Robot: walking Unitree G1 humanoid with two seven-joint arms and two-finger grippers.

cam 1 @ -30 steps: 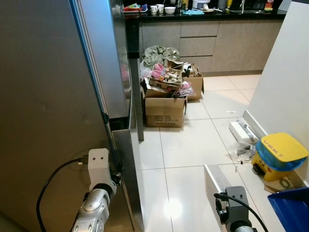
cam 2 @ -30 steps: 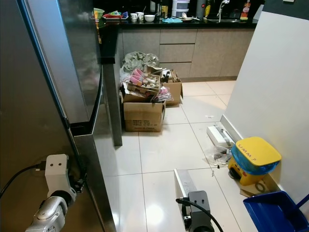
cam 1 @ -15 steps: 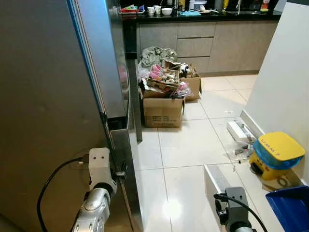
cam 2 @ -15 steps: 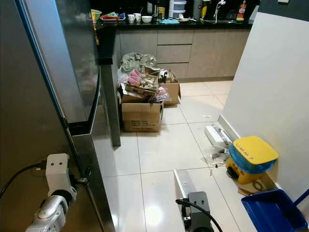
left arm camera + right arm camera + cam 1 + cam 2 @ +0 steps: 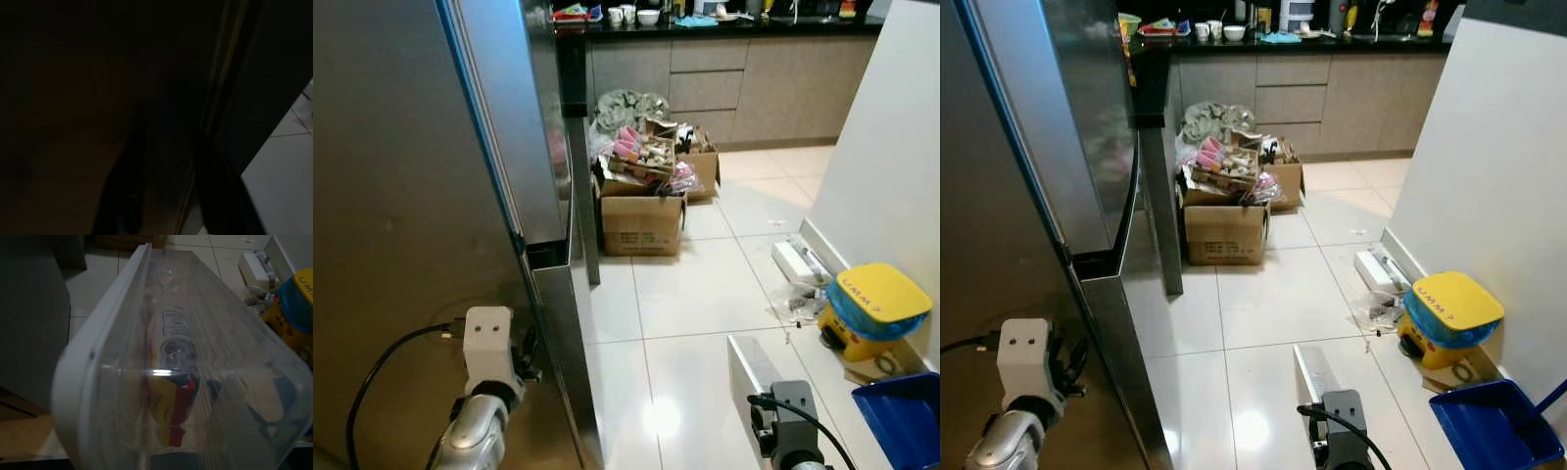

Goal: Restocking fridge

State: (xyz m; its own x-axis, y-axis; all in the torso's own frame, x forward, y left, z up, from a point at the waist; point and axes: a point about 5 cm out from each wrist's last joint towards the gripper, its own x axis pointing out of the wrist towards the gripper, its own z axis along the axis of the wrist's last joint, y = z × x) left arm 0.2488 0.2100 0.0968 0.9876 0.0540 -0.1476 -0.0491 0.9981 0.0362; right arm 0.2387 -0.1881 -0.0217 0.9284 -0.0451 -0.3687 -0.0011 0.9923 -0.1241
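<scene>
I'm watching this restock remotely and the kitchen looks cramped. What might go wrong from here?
The left gripper sits at the fridge door edge; its fingers may slip off the smooth steel. The right gripper carries a clear container with a packet inside, which may tilt if the arm swings. The cardboard box and yellow bin on the floor narrow any stepping room.

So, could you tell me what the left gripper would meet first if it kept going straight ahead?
Probably the edge of the fridge door: the left gripper points right at it, though depth there is hard to judge.
</scene>
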